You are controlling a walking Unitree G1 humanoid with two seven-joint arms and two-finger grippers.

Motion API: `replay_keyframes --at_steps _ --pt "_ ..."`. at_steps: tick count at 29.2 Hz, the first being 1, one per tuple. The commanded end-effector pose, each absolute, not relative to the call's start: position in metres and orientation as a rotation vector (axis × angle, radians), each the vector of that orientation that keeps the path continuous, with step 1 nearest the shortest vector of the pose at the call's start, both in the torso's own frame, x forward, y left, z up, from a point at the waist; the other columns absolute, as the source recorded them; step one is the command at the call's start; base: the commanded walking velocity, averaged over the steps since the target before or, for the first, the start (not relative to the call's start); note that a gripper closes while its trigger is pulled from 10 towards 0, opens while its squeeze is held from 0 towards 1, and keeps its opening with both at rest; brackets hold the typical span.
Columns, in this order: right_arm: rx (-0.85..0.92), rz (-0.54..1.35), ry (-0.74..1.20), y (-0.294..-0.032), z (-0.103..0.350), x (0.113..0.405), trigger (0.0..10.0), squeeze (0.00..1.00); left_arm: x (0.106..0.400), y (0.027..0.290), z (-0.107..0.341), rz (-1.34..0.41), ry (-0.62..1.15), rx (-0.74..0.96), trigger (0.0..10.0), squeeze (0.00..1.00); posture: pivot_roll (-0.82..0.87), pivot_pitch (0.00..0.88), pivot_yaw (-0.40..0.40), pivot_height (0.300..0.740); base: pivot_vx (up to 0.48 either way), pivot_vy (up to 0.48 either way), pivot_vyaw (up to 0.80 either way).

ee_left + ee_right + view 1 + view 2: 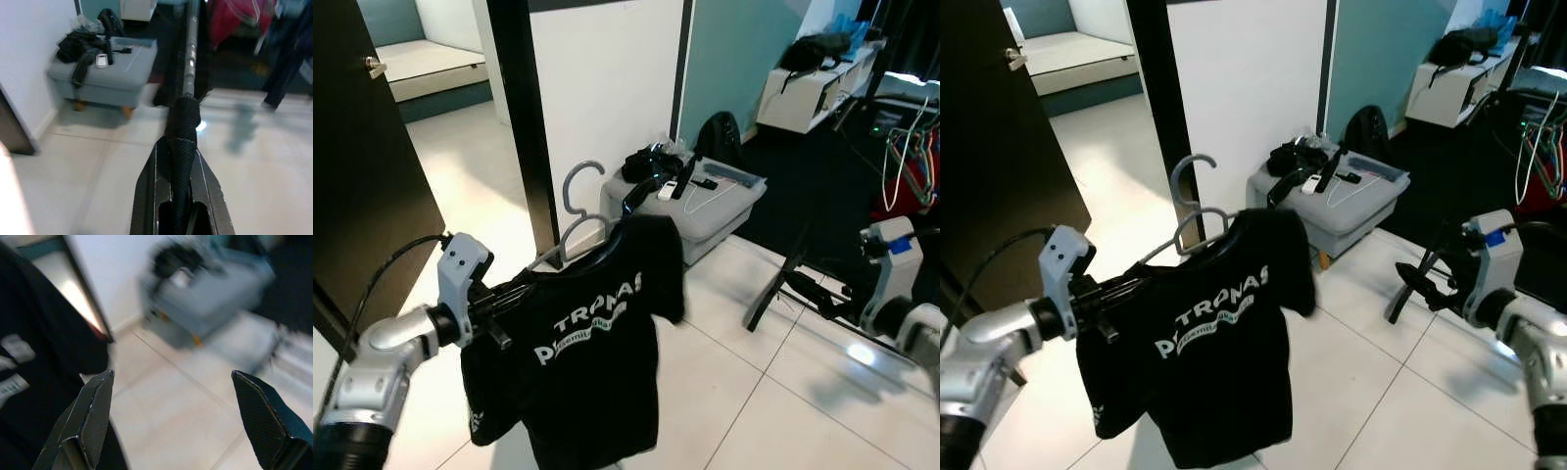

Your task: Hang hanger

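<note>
A black T-shirt [592, 343] with white lettering hangs on a grey hanger whose hook [578, 186] curves up above the collar. My left gripper [509, 292] is shut on one end of the hanger under the shirt's shoulder and holds it up over the floor. In the left wrist view the fingers [179, 196] are clamped on the cloth-covered bar. My right gripper [783, 289] hovers to the right of the shirt, open and holding nothing. In the right wrist view its two fingertips [93, 411] stand wide apart, with the shirt beside them.
A black door post [530, 127] and a white wall panel stand just behind the shirt. A dark door [362, 176] stands on the left. A grey ottoman [710, 211] with clutter sits ahead. Coloured hangers [913, 157] hang at the far right beyond pale floor tiles.
</note>
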State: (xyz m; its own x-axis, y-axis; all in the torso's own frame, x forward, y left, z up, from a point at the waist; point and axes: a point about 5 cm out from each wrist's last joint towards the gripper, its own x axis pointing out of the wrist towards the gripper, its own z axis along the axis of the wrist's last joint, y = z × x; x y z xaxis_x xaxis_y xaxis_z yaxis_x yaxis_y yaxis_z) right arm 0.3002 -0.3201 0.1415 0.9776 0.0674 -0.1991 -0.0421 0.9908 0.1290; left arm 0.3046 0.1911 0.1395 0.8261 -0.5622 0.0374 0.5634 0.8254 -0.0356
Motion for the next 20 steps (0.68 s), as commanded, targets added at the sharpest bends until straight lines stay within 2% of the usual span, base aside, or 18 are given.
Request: replay_keyframes --at_steps 1,4,8,20 --pt "0.16 -0.054 0.226 -0.33 0.126 0.293 10.0 0.0 0.306 0.185 0.141 -0.567 -0.06 -0.076 10.0 0.0 -0.04 0.045 -0.011 0.74 0.0 0.0 -0.74" --pt "0.194 -0.135 0.242 -0.331 0.114 0.291 10.0 0.0 0.311 0.182 0.124 -0.447 -0.033 -0.093 10.0 0.0 -0.05 0.043 -0.013 0.74 0.0 0.0 -0.74" --pt "0.186 -0.135 0.258 -0.322 0.105 0.295 10.0 0.0 0.315 0.181 0.112 -0.362 0.006 -0.128 10.0 0.0 -0.05 0.039 -0.025 0.74 0.0 0.0 -0.74" --pt "0.159 -0.174 0.261 -0.311 0.097 0.303 10.0 0.0 0.315 0.172 0.112 -0.301 -0.019 -0.099 10.0 0.0 -0.05 0.03 -0.033 0.74 0.0 0.0 -0.75"
